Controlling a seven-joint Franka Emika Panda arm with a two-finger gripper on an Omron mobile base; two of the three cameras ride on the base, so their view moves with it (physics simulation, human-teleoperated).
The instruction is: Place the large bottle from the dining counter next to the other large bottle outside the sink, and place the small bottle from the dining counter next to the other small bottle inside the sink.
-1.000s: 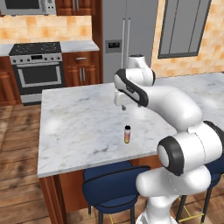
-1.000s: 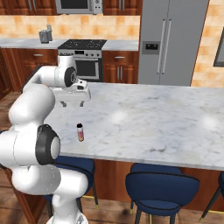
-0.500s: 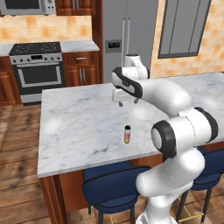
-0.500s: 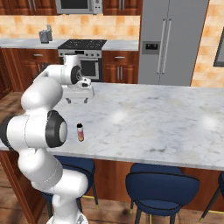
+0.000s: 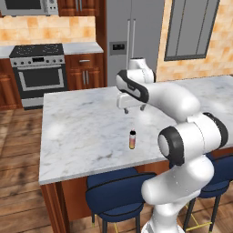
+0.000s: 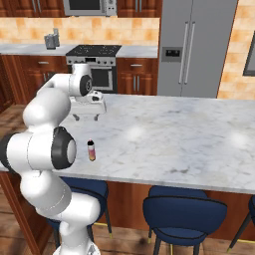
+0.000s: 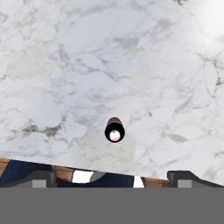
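The small bottle (image 5: 132,139) (image 6: 91,150), pale orange-pink with a dark cap, stands upright on the white marble dining counter (image 5: 86,132) (image 6: 189,144) near its front edge. My gripper (image 5: 134,108) (image 6: 87,118) hangs open above the counter, a little beyond the bottle and higher than its cap, pointing down with nothing between its fingers. From straight above in the hand view, the bottle's cap (image 7: 114,130) lies near the middle of the picture, ahead of the two finger tips of the gripper (image 7: 114,178). The large bottle, the sink and the two other bottles are out of view.
Blue stools (image 5: 116,198) (image 6: 182,209) stand under the counter's front edge. Behind the counter are a steel stove (image 5: 38,75) (image 6: 94,62) in wooden cabinets and a grey fridge (image 5: 132,36) (image 6: 196,45). Bare marble stretches to the bottle's left and right.
The arm has swung its elbow round and the hand has turned and dipped slightly over the counter. The jaws stay open and the small bottle has not moved.
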